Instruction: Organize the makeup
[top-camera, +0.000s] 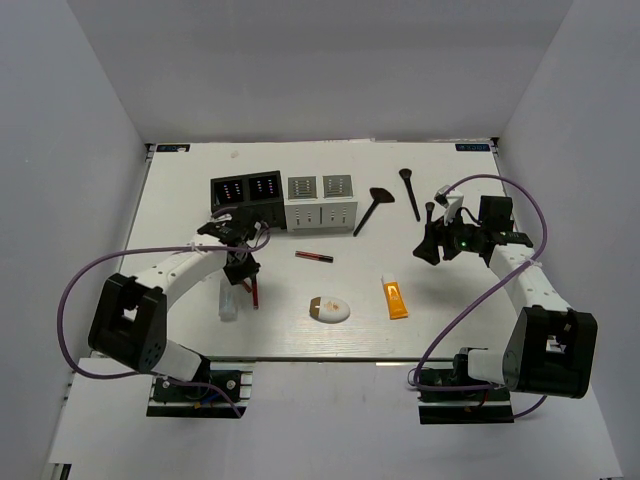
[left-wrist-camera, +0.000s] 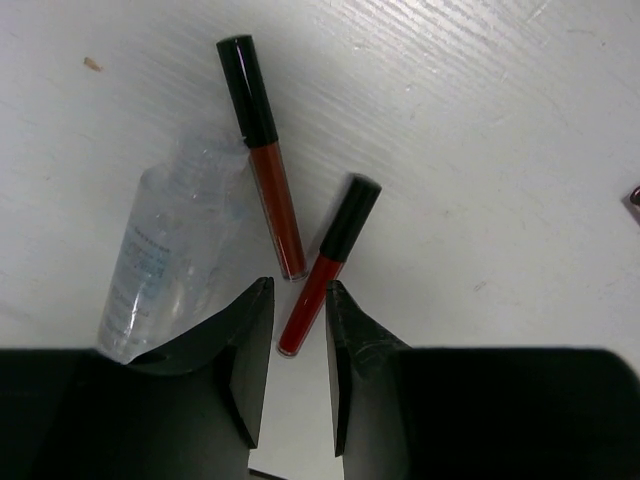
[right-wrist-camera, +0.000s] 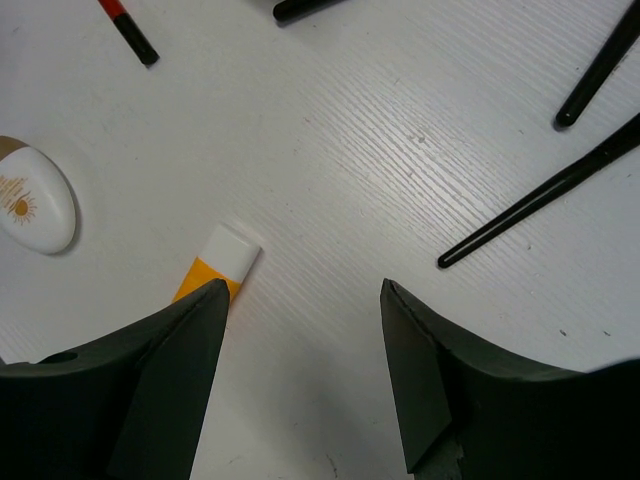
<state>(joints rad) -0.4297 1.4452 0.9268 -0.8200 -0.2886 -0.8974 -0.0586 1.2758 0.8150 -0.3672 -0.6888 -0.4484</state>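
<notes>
My left gripper (top-camera: 243, 275) hangs low over two red-black lip sticks, jaws slightly apart. The red end of one lip stick (left-wrist-camera: 330, 262) lies between the fingertips of the gripper (left-wrist-camera: 300, 290), untouched as far as I can tell. The other lip stick (left-wrist-camera: 262, 150) lies beside a clear bottle (left-wrist-camera: 170, 260). A third lip stick (top-camera: 313, 257) lies mid-table. My right gripper (top-camera: 430, 250) is wide open and empty (right-wrist-camera: 300, 285) above bare table, beside the orange white-capped tube (right-wrist-camera: 228, 255). The white oval compact (top-camera: 329, 309) lies left of the tube (top-camera: 395, 297).
The black organizer (top-camera: 248, 190) and the white organizer (top-camera: 322, 200) stand side by side at the back. Long black brushes (top-camera: 371, 208) (top-camera: 410, 192) lie right of them, and a thin brush handle (right-wrist-camera: 530, 205) lies just ahead of my right gripper.
</notes>
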